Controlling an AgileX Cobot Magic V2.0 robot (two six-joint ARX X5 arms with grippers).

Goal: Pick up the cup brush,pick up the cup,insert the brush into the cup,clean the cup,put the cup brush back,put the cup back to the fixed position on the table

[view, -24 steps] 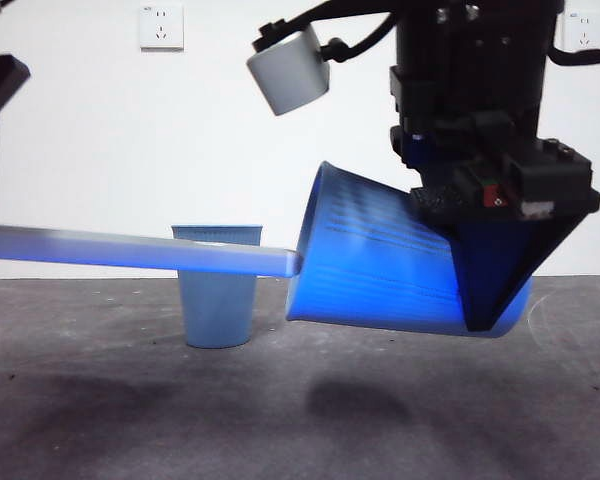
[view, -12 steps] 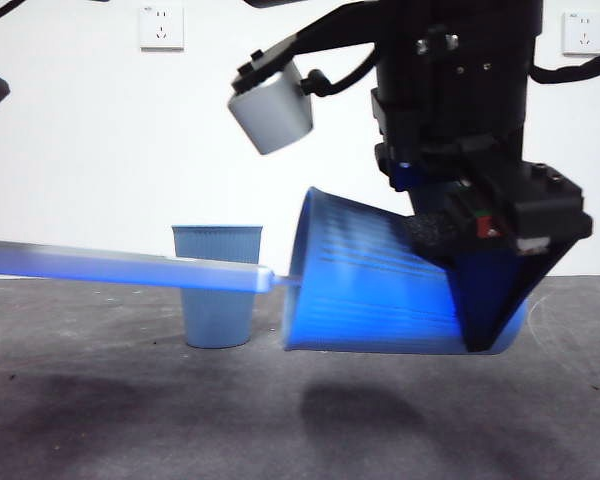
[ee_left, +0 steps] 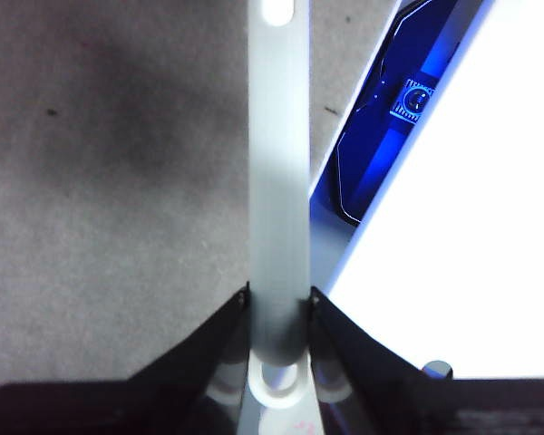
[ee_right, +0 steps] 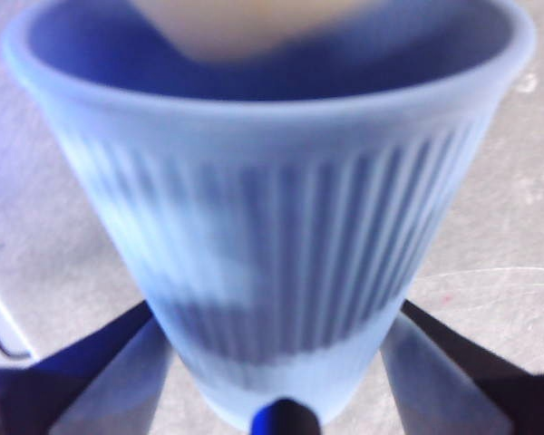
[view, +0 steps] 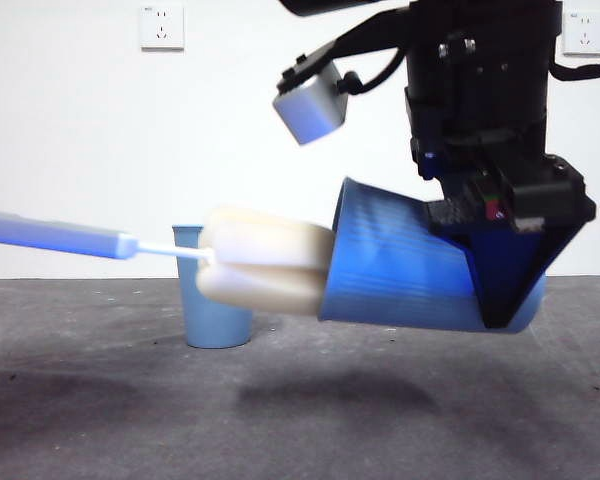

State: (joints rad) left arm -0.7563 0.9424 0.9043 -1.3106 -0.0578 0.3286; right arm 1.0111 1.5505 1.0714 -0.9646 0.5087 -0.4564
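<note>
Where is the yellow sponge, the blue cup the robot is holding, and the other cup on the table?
sponge head (view: 265,272): front view, middle of the cream sponge.
held cup (view: 400,275): front view, its ribbed side.
second cup (view: 212,322): front view, its lower wall.

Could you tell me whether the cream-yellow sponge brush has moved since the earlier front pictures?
Yes. The cream-yellow sponge brush has pulled out of the held blue ribbed cup, its head now overlapping the standing blue cup.
</note>
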